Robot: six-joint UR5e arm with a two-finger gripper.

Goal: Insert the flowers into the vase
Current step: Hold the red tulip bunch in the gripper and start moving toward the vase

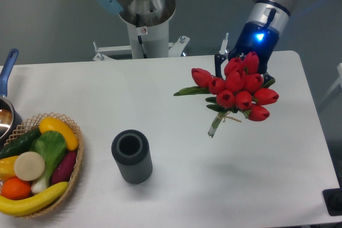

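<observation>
Camera: gripper (243, 73) gripped the flowers (239, 88), jaws mostly hidden behind the buds. Bunch hung above the table (176, 185), tilted, stems pointing down-left. The vase (131, 156) stood upright, well left of and below the bunch, mouth open.

Hand (241, 70) fingers hidden behind flowers (238, 86); pot (6, 105) cut off at left edge.

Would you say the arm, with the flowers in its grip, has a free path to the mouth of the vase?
Probably yes. The vase stands upright with its mouth open, nothing between it and the flowers held above the table. The basket sits off to one side.
</observation>
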